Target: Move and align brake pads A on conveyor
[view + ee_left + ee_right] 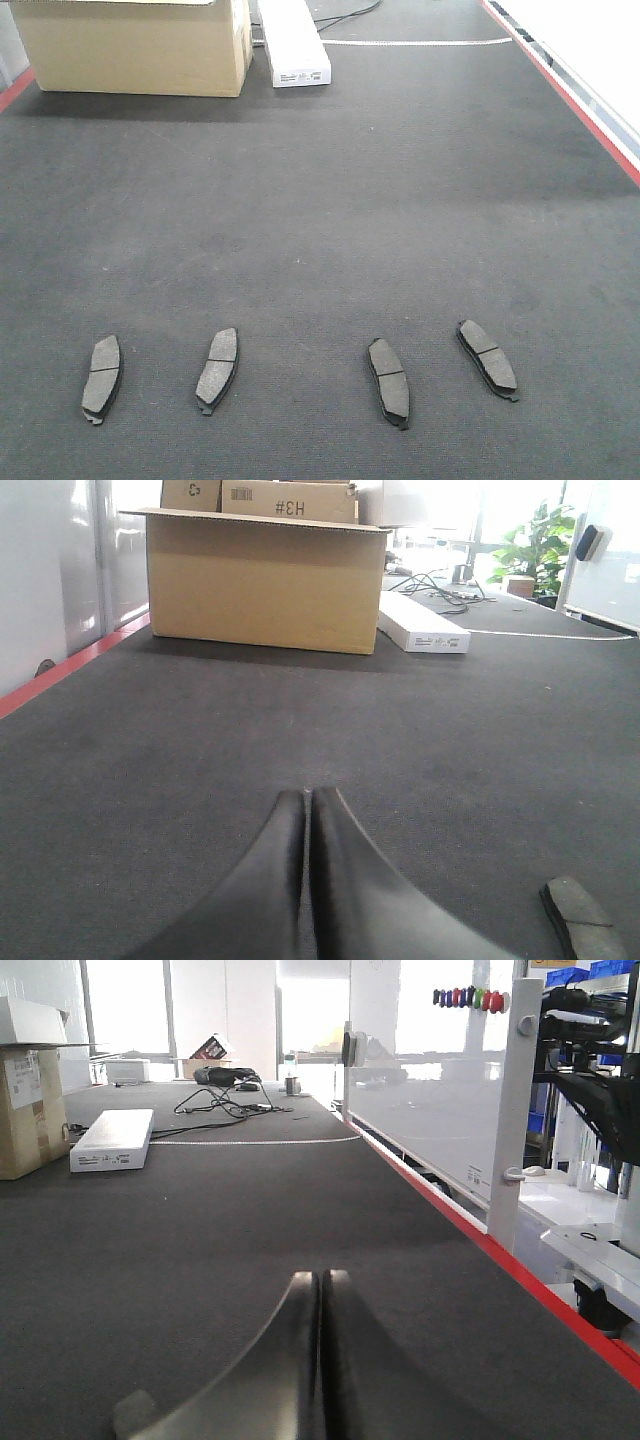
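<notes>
Near the front edge of the conveyor (320,230), four brake pads lie in a loose row across the dark belt: the far-left pad (101,378), the second pad (217,370), the third pad (388,382) and the far-right pad (487,358). The left two lean slightly one way, the right two the other, and a wider gap splits the pairs. Neither arm shows in this front view. At the far end sit a cardboard box (135,45) and a long white box (293,45).

The left wrist view adds the left gripper (307,800), well above the belt, its fingers pressed together with nothing between them; one pad (583,917) pokes in at the lower right. The right wrist view shows the right gripper (321,1282), likewise closed and empty, plus the red edge stripe (520,1280) and white side rail (512,1110), and loose cables (225,1100) far down the belt.
</notes>
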Available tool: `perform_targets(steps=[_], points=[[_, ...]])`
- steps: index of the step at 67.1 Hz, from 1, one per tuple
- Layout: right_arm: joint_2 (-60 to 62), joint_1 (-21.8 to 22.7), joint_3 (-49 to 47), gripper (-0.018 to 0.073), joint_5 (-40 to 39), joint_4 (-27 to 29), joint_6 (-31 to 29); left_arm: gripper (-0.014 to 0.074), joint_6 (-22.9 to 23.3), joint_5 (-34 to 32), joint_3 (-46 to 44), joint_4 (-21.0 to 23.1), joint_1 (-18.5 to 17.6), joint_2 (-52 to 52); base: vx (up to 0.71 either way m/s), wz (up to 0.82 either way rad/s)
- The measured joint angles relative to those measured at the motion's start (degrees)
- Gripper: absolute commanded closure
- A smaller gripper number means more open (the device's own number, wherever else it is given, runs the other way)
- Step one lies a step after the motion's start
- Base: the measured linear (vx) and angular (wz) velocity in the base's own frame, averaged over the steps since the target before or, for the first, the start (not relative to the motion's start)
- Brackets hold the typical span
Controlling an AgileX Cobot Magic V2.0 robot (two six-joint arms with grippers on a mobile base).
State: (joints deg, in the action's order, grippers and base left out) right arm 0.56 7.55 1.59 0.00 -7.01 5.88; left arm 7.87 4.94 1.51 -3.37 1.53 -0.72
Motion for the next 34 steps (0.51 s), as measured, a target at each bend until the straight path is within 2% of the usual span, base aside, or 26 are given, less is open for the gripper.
perform_targets(steps=[6, 19, 34], points=[[0.0, -0.39, 0.0, 0.0571, 0.0, 0.0, 0.07, 0.0603, 0.0, 0.0, 0.0, 0.0, 0.0, 0.0, 0.0, 0.0], [0.0, -5.32, 0.0, 0.0571, 0.0, 0.05, -0.9, 0.0603, 0.0, 0.0, 0.0, 0.0, 0.0, 0.0, 0.0, 0.0], [0.0, -5.37, 0.0, 0.0571, 0.0, 0.67, -1.01, 0.0603, 0.0, 0.0, 0.0, 0.0, 0.0, 0.0, 0.0, 0.0]])
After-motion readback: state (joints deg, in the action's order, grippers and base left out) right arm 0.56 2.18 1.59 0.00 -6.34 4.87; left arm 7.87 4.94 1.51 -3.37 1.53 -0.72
